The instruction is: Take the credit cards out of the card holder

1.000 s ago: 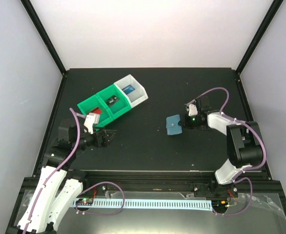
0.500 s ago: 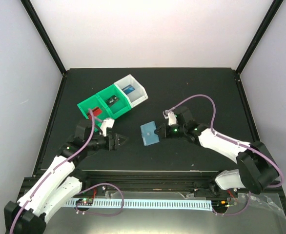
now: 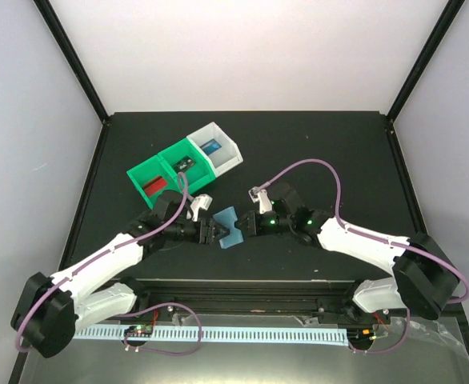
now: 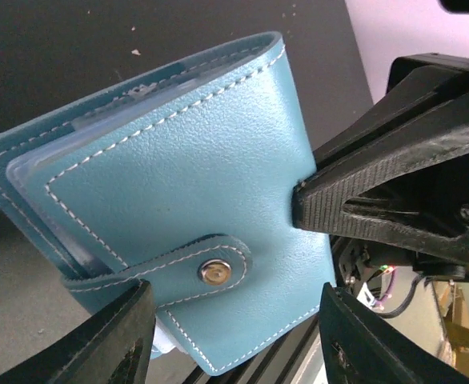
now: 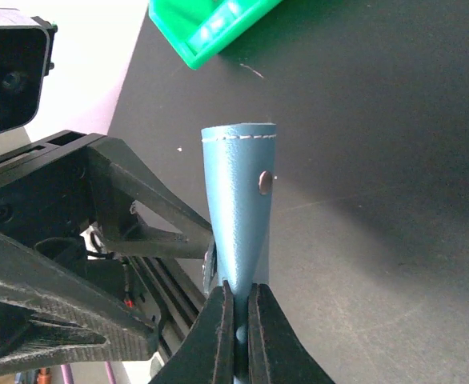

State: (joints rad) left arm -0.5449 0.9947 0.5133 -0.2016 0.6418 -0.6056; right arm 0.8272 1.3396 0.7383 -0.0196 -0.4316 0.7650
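Note:
The card holder (image 3: 229, 226) is a blue stitched folding sleeve, held closed by a strap with a metal snap (image 4: 214, 272). It hangs just above the table's middle front. My right gripper (image 3: 242, 225) is shut on its right edge, and the right wrist view shows the fingers (image 5: 218, 320) pinching it edge-on (image 5: 238, 192). My left gripper (image 3: 213, 233) is open, with its fingertips (image 4: 118, 340) on either side of the holder's lower corner (image 4: 242, 328) and not touching it. Clear inner pockets (image 4: 34, 180) show at the holder's open side. No credit card shows inside it.
A row of two green bins (image 3: 173, 172) and a white bin (image 3: 218, 152) stands at the back left. They hold a red flat piece (image 3: 153, 186), a dark one (image 3: 185, 165) and a blue one (image 3: 212, 147). The table's front rail lies just below the grippers.
My right arm has carried the holder left towards the table's centre. My left arm has reached right, and its open fingers now flank the holder.

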